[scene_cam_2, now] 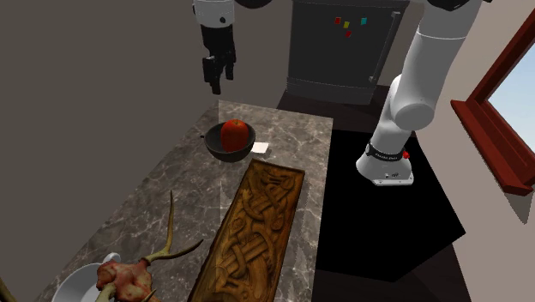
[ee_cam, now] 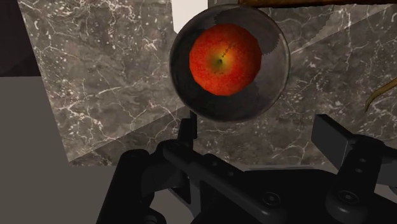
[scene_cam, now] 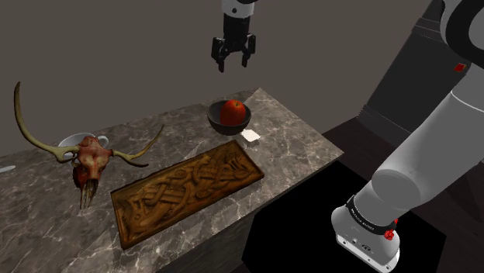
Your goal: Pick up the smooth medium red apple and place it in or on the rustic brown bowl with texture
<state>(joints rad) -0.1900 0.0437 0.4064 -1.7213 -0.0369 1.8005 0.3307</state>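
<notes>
Where the dark marble counter [scene_cam: 295, 139] stretches out, a long carved wooden tray [scene_cam: 186, 190] lies on it, an antlered skull [scene_cam: 91, 159] just beside that. The black gripper [scene_cam: 234, 63] hangs well above the counter's far end, fingers [ee_cam: 329, 135] spread wide, clasping nothing. Below it sits the dark bowl [scene_cam: 221, 126], the red apple [scene_cam: 232, 112] resting inside. A small white card [scene_cam: 250, 136] lies just beside the bowl.
</notes>
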